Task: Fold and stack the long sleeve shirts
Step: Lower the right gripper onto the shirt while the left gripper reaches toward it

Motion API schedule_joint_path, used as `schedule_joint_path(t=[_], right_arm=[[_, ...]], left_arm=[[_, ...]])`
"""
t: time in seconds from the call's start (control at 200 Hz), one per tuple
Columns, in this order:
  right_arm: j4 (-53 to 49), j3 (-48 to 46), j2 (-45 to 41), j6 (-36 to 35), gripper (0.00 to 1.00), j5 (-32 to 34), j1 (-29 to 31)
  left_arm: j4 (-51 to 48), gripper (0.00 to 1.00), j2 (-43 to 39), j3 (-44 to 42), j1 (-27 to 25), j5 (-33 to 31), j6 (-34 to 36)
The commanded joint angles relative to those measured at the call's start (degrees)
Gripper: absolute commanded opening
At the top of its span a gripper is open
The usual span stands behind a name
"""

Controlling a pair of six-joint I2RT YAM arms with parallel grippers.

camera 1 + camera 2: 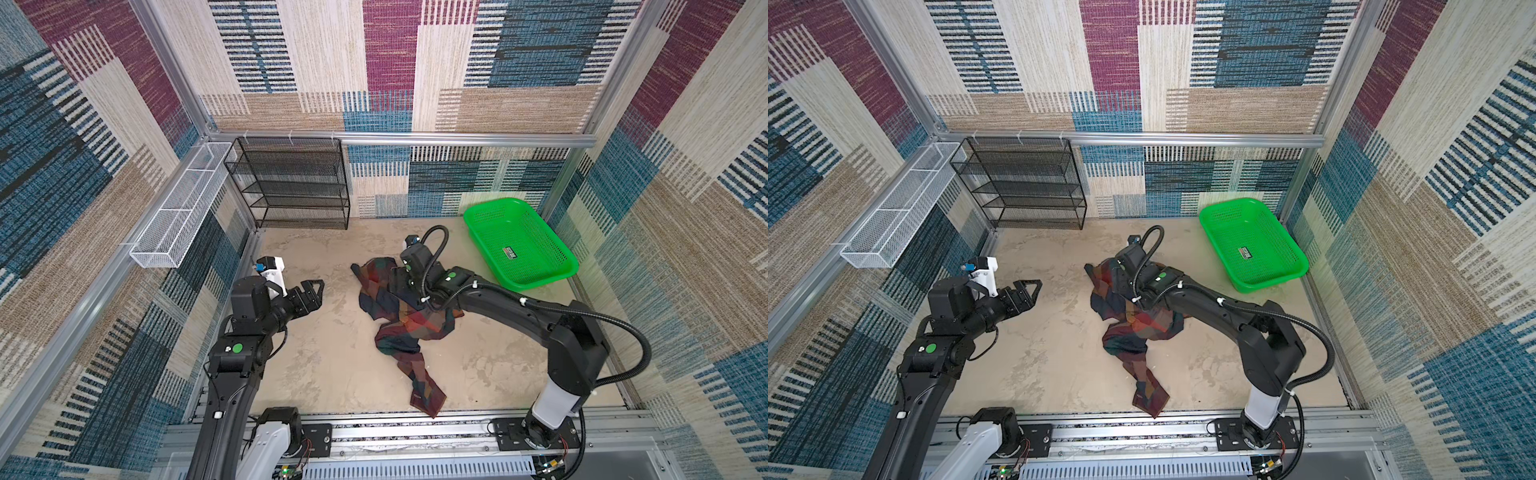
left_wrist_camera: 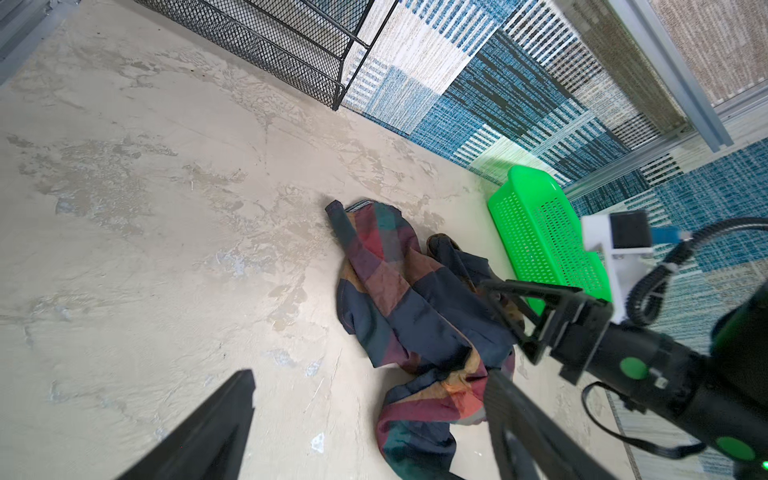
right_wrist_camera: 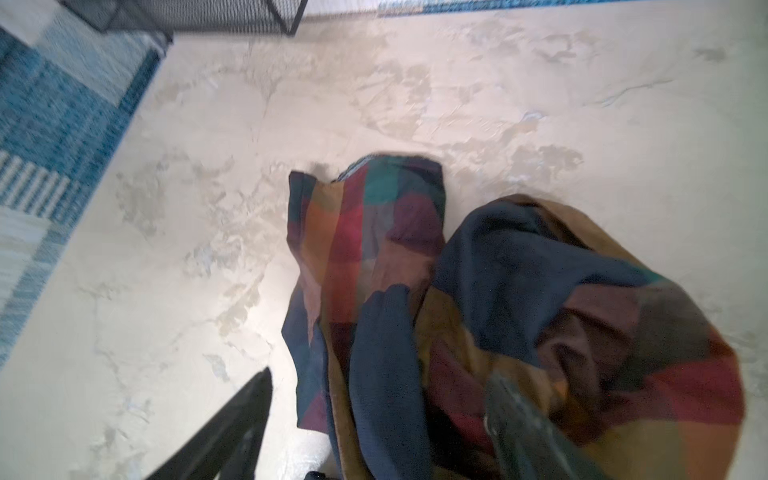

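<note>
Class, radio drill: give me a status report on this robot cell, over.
Left tool open, off to the side. Right tool open, low over shirt. It lies crumpled, unfolded, on the table. Green basket stands apart.

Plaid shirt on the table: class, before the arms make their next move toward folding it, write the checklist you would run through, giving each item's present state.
1. Plaid shirt spread flat: not ok; it lies in a crumpled heap with one long part trailing out.
2. Right pincer open: ok; its jaws stand wide, straddling the shirt's edge.
3. Cloth gripped by that pincer: not ok; nothing is pinched.
4. Left pincer open and clear of the shirt: ok; it hovers over bare table.
5. Green basket apart from the shirt: ok.
</note>
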Motion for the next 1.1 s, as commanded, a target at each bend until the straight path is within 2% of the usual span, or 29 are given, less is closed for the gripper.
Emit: schedule_joint_path(t=[0.0, 0.18, 0.305, 0.361, 0.501, 0.536, 0.566, 0.656, 0.896, 1.097], right_arm=[[-0.8, 3.4, 2.5, -6.0, 0.79, 1.1, 1.9], [-2.7, 3.8, 5.5, -7.9, 0.72, 1.2, 3.8], [-0.1, -2.2, 4.7, -8.3, 0.68, -1.0, 4.1], [0.7, -3.9, 3.9, -8.2, 0.63, -0.7, 4.1], [1.4, -5.2, 3.1, -9.2, 0.37, -1.6, 4.0], [1.5, -5.1, 2.7, -9.7, 0.23, -2.8, 4.1], [1.6, -5.1, 2.2, -9.9, 0.15, -3.3, 4.1], [2.9, -5.9, -1.3, -11.5, 0.00, -5.9, 4.1], [8.0, -11.5, -13.2, -17.0, 0.00, -19.6, 4.1], [9.7, -17.2, -19.7, -21.2, 0.00, -25.9, 4.1]], left_arm=[[-2.0, 0.89, 0.4, 0.8, 0.0, -3.1, 1.7], [-3.4, 0.89, 2.7, 1.6, 0.0, -4.3, 1.8], [-3.8, 0.89, 4.8, 1.8, 0.0, -3.7, 1.5], [-3.5, 0.89, 5.7, 1.8, 0.0, -3.0, 1.2], [-3.1, 0.89, 8.2, 2.0, 0.0, -1.9, 0.3], [-3.1, 0.89, 9.1, 2.0, 0.0, -1.5, 0.1], [-3.0, 0.89, 9.7, 2.1, -0.1, -1.3, -0.3], [-3.1, 0.89, 12.4, 2.7, -1.0, 0.2, -2.3], [-2.7, 0.90, 20.8, 3.5, -9.7, -4.0, -12.1], [0.9, 1.00, 26.6, 5.2, -12.3, -0.9, -20.0]])
